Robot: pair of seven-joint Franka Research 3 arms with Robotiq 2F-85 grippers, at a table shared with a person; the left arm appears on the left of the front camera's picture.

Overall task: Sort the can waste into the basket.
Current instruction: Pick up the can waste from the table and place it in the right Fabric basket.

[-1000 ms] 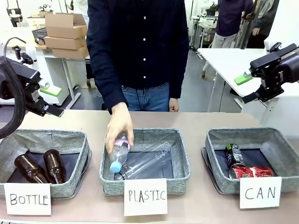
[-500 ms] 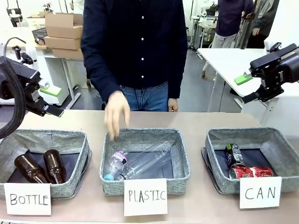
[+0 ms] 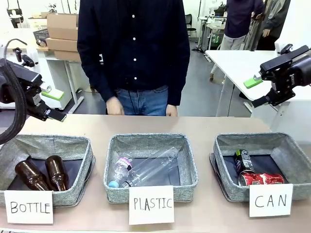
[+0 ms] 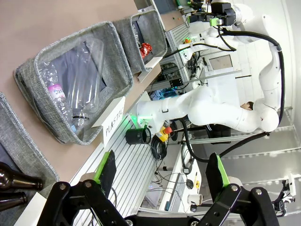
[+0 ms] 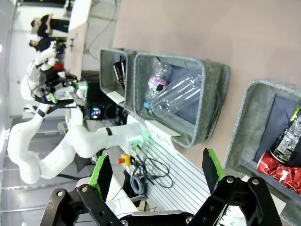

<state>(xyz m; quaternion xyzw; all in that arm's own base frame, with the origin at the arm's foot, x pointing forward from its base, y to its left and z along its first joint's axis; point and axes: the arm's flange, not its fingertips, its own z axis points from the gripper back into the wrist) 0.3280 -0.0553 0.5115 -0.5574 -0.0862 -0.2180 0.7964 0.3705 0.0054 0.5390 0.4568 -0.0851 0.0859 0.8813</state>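
While the front view shows both cans (image 3: 252, 172) lying in the basket (image 3: 228, 162), each wrist view shows spread fingers. The left gripper (image 4: 160, 172) and right gripper (image 5: 154, 169) grip nothing.

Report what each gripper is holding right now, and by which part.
Nothing is held. The left gripper and right gripper are both open and empty, raised off the table.

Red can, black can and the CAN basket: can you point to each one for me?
red can (image 3: 261, 179), front view, middle of its crumpled side.
black can (image 3: 241, 160), front view, its printed side.
CAN basket (image 3: 252, 139), front view, far grey rim.
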